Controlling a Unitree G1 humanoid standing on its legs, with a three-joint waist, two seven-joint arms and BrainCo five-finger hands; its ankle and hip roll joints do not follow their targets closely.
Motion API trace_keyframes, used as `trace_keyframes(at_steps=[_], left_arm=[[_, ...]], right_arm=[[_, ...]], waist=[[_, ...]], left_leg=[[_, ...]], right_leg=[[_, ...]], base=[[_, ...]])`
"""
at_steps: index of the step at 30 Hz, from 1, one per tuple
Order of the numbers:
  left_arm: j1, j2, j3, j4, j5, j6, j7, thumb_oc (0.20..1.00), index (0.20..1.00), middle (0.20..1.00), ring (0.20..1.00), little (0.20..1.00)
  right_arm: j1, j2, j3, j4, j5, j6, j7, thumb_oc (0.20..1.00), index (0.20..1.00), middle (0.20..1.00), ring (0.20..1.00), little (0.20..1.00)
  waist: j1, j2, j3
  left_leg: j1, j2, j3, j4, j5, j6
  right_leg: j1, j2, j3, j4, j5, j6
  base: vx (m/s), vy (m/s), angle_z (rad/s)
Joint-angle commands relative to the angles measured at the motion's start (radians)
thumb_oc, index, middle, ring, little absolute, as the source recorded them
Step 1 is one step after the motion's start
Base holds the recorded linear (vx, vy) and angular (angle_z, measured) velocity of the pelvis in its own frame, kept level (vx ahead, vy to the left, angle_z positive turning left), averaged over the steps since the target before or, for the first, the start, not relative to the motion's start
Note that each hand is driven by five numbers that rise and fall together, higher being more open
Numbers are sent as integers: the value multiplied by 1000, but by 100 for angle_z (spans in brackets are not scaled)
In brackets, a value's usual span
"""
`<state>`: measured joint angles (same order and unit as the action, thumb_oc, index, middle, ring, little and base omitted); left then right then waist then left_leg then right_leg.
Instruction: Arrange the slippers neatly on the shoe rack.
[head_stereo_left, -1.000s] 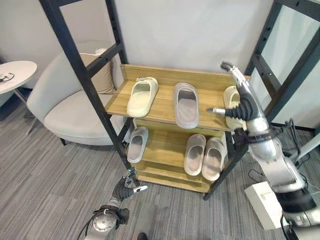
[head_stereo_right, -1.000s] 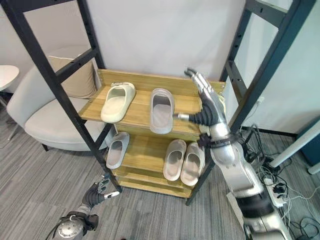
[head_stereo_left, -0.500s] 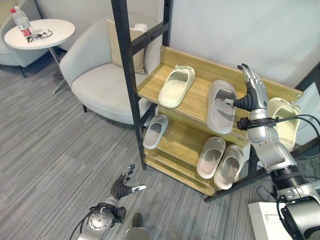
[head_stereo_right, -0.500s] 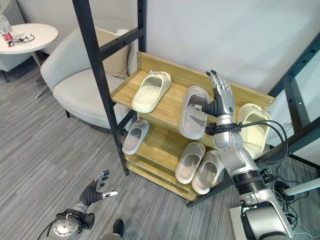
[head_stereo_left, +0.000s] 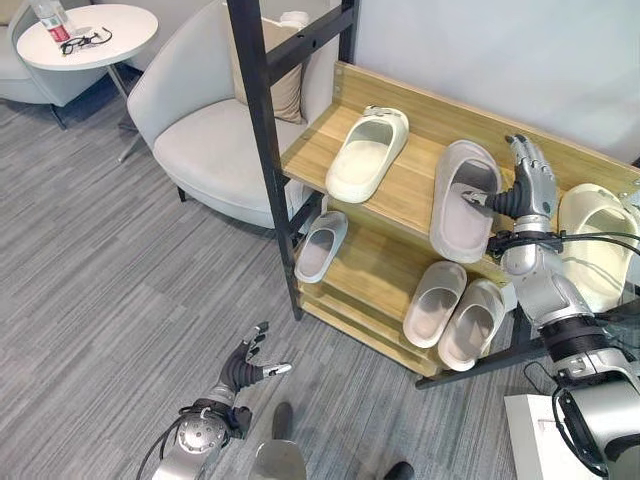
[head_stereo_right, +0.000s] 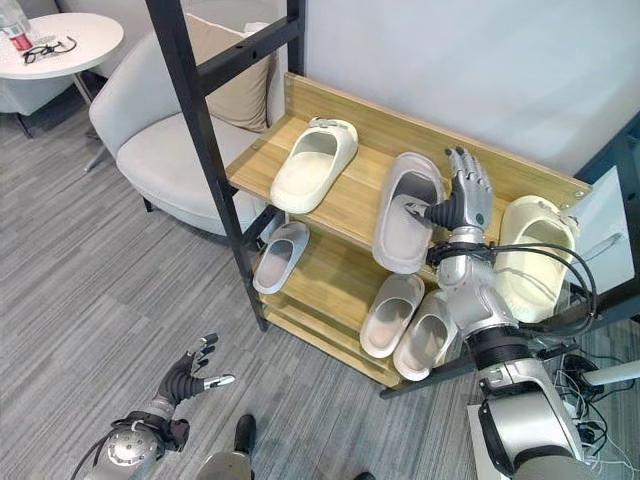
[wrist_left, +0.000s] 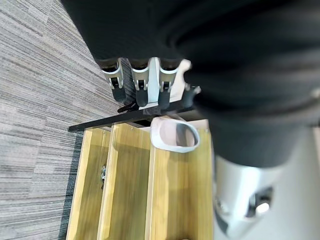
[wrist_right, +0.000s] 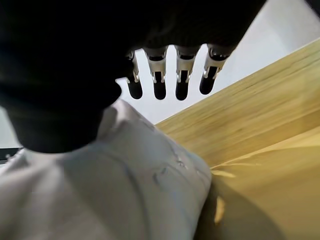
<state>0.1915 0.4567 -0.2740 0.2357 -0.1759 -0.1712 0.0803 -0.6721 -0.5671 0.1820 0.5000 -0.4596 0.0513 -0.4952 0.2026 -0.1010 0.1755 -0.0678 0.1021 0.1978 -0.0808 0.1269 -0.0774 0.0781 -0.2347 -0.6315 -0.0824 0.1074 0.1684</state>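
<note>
The right hand (head_stereo_right: 462, 200) reaches up to the top shelf (head_stereo_left: 410, 190) of the shoe rack (head_stereo_right: 330, 190), its arm rising from the lower right past the rack's front corner. Its fingers (wrist_right: 182, 75) are straight and spread, pointing toward the back board, and the thumb juts sideways against the grey slipper (head_stereo_left: 462, 200); the hand clasps nothing. That slipper lies in the middle of the top shelf, heel end overhanging the front edge a little. The right wrist view shows the straight fingers above the slipper's pale upper, with bare wood beyond.

The left hand (head_stereo_left: 245, 365) hangs low above the grey floor (head_stereo_left: 110, 280), in front of the rack's left post, fingers loosely splayed and holding nothing.

On the top shelf a cream slipper (head_stereo_left: 366, 155) lies at the left, well apart from the grey one, with open wood between them. A second cream slipper (head_stereo_right: 535, 255) sits at the right end, just beside the hand. On the lower shelf (head_stereo_left: 370, 275) a single grey slipper (head_stereo_left: 320, 245) pokes out past the left post, and a pair (head_stereo_left: 455, 310) lies side by side at the right with bare board between. An armchair (head_stereo_left: 215, 120) stands close by the rack's left side.
</note>
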Motion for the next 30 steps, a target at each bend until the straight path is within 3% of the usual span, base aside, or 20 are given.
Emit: trace_keyframes(at_steps=[1,4,8,11,12,13,17,19,21,23,27,30], left_arm=[[-34,35,-27,-89,-2,-70,18,1000,1000,1000,1000,1000],[-37,39,-38,-97,-13,-71,22,1000,1000,1000,1000,1000],[-50,33,-38,-92,-14,-64,37,1000,1000,1000,1000,1000],[-52,17,-15,-85,3,-57,48,1000,1000,1000,1000,1000],[-49,7,13,-92,18,-55,54,1000,1000,1000,1000,1000],[-46,10,10,-93,18,-54,54,1000,1000,1000,1000,1000],[-21,3,40,-115,47,-49,66,1000,1000,1000,1000,1000],[-9,0,47,-126,51,-42,75,1000,1000,1000,1000,1000],[6,-11,39,-116,51,-22,75,1000,1000,1000,1000,1000],[14,-19,47,-92,51,-27,78,1000,1000,1000,1000,1000],[10,-31,71,-92,44,-44,101,1000,1000,1000,1000,1000],[-7,-43,95,-94,49,-49,134,1000,1000,1000,1000,1000]], right_arm=[[-102,-64,48,76,58,4,-36,200,200,200,200,200],[-155,-47,55,138,144,-10,-51,200,200,200,200,200],[-154,-19,33,80,229,-40,-72,200,200,200,200,200],[-32,18,-41,-204,217,-79,-86,200,200,200,200,200],[67,41,-107,-365,197,-119,-96,200,200,200,200,200],[82,44,-115,-381,193,-114,-91,200,200,200,200,200],[253,144,-178,-724,225,-211,-55,200,200,200,200,200],[316,194,-124,-836,381,-288,35,200,200,200,200,200],[396,251,28,-920,763,-370,240,200,200,200,200,200],[437,238,192,-951,918,-349,409,200,200,200,200,200],[436,228,313,-880,880,-301,480,200,200,200,200,200],[432,229,369,-753,708,-266,477,200,200,200,200,200]], waist=[[37,-9,-6],[42,-2,-4],[38,5,-11],[17,15,-18],[0,23,-18],[3,21,-21],[-29,32,-30],[-45,33,-32],[-60,33,-39],[-64,34,-42],[-60,37,-48],[-45,35,-47]], left_leg=[[25,-2,9,28,-107,4],[15,-4,19,32,-89,8],[17,-6,17,27,-87,7],[29,-7,20,24,-91,9],[34,-8,22,23,-93,11],[35,-8,22,23,-93,11],[51,-4,32,17,-92,13],[59,2,43,12,-86,11],[65,15,56,9,-80,5],[70,22,57,7,-73,-4],[71,27,50,6,-67,-11],[67,32,42,7,-61,-18]], right_leg=[[51,9,65,71,-115,31],[49,9,44,64,-103,21],[53,13,44,55,-102,19],[56,14,52,55,-105,17],[57,15,59,54,-109,17],[58,15,58,54,-109,17],[60,16,72,52,-112,16],[62,17,75,49,-113,14],[70,19,76,45,-115,9],[75,24,70,45,-118,5],[80,30,63,47,-123,-2],[81,36,50,53,-129,-7]], base=[[0,0,0],[-40,12,-1],[-17,4,0],[11,-1,1],[0,0,0],[26,-13,5],[-3,-8,-4],[-30,-32,-13],[-41,-41,-27],[-37,-41,-23],[-18,-18,1],[-28,-23,6]])
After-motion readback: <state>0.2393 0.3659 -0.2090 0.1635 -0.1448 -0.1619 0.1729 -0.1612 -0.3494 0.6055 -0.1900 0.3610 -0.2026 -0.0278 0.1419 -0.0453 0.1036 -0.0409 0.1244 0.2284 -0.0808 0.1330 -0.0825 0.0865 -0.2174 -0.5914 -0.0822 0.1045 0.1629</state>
